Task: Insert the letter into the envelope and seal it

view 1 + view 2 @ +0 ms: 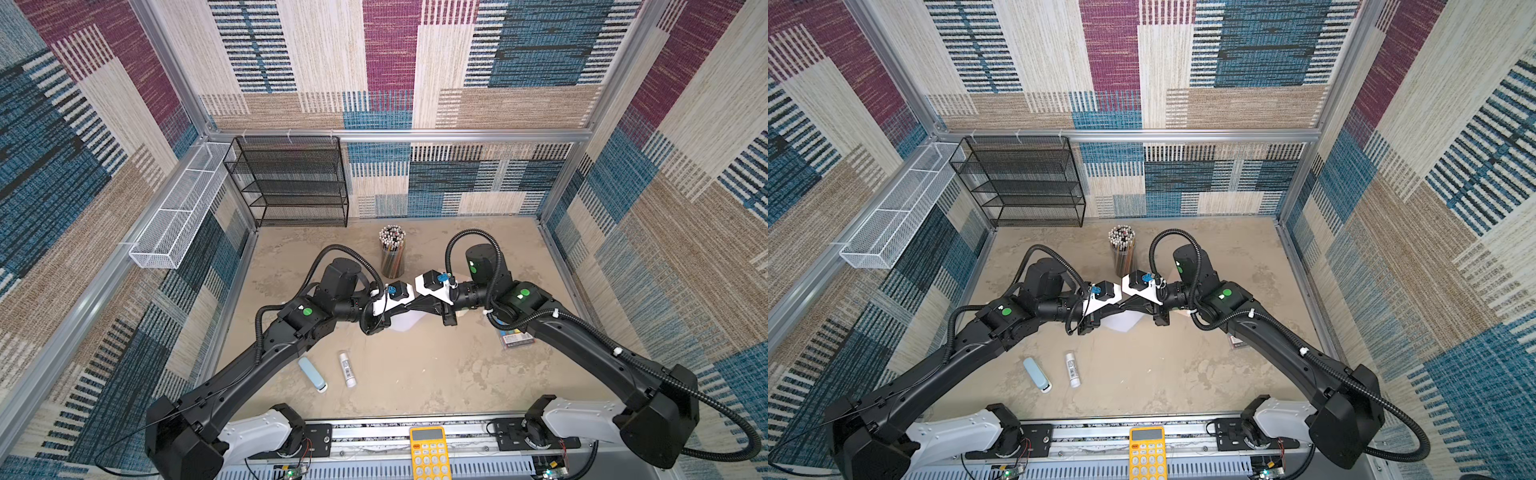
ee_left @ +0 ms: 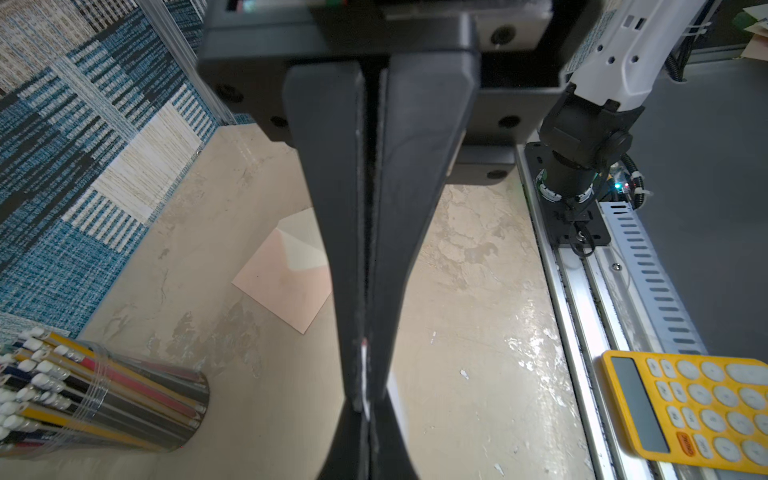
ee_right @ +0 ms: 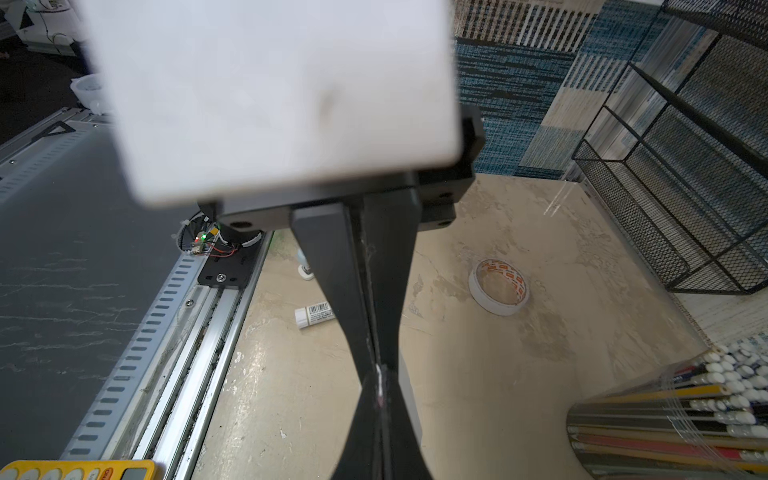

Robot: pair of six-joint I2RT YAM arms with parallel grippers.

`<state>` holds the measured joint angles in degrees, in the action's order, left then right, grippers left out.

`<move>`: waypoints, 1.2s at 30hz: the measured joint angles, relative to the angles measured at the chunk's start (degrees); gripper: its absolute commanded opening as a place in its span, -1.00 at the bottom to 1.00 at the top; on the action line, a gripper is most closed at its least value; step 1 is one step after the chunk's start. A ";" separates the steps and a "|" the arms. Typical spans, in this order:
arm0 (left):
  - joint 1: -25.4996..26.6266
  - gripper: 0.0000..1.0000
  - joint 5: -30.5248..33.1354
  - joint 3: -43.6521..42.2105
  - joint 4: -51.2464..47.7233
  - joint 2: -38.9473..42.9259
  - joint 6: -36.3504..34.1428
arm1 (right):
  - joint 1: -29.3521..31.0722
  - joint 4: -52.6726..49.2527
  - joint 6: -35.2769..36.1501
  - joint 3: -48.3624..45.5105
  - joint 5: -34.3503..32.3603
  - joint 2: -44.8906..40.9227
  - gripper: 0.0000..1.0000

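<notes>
The letter (image 1: 409, 321), a thin flat sheet that looks pale white from above, is held in the air over the middle of the table (image 1: 415, 374). Its edge is pinched as a narrow white line with a little red between the closed flat black fingers of the left gripper (image 2: 365, 399), and also between those of the right gripper (image 3: 378, 370), tip against tip. The envelope (image 2: 282, 278), smooth peach paper with its cream pointed flap opened, is laid flat on the mottled beige table, apart from the letter. Further out are seen a clear round cup of pencils (image 1: 392, 253), a white tape ring (image 3: 498, 286) and a white cylindrical glue stick (image 1: 347, 369).
</notes>
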<state>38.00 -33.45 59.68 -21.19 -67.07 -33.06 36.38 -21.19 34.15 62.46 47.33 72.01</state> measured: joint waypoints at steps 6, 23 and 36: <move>-0.02 -1.00 -0.31 0.02 -0.09 -0.42 0.13 | 0.02 -0.61 0.20 -0.09 -0.68 -0.13 -1.00; 0.00 -1.00 -1.27 0.24 -0.52 -0.28 -0.13 | 0.13 1.49 0.13 -1.75 -3.21 -2.43 -1.00; 0.04 -1.00 -1.36 1.09 -4.31 -0.35 -0.85 | -0.26 2.45 -0.28 -1.84 -5.20 -3.87 -1.00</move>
<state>38.04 -34.81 60.77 -25.50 -67.42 -33.91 36.12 -18.74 33.87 60.62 42.13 68.14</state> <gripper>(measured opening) 0.064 0.049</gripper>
